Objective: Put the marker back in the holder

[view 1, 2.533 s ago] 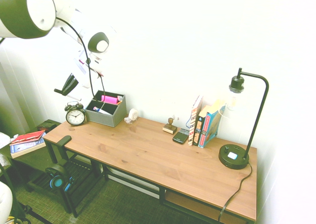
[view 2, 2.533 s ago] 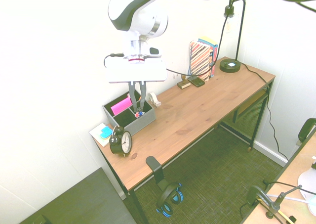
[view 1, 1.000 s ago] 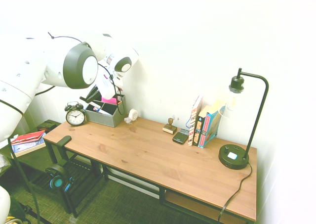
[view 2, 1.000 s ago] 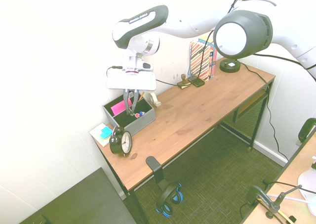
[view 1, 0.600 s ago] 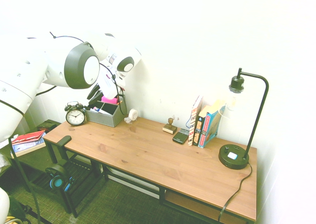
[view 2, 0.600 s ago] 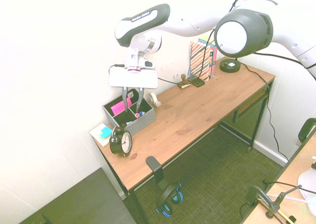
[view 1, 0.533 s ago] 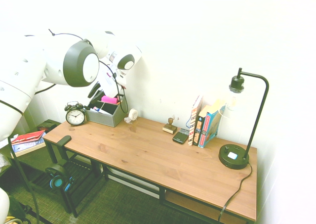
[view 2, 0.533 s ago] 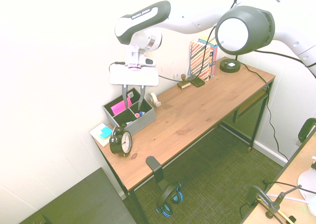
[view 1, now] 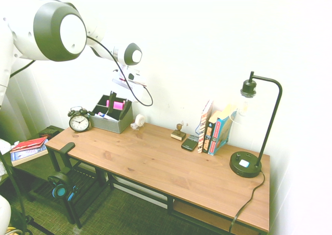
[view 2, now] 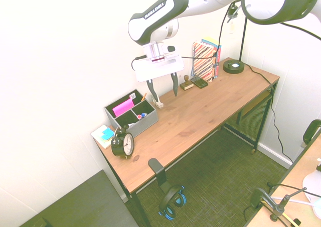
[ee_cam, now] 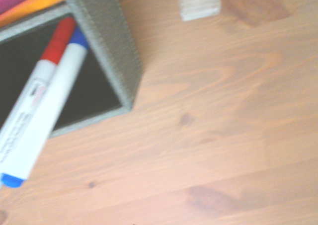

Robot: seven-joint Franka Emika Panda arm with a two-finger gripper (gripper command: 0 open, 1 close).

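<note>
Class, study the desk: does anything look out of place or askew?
Nothing looks spilled or damaged. Slightly untidy: in the grey organizer, the red-capped marker and blue-capped marker lean slantwise together, the blue one's end reaching past the rim.

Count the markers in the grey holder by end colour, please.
In the holder:
Red: 1, the red-ended marker
Blue: 1, the blue-ended marker
Black: 1, the black-ended marker
Total: 3 markers
</note>
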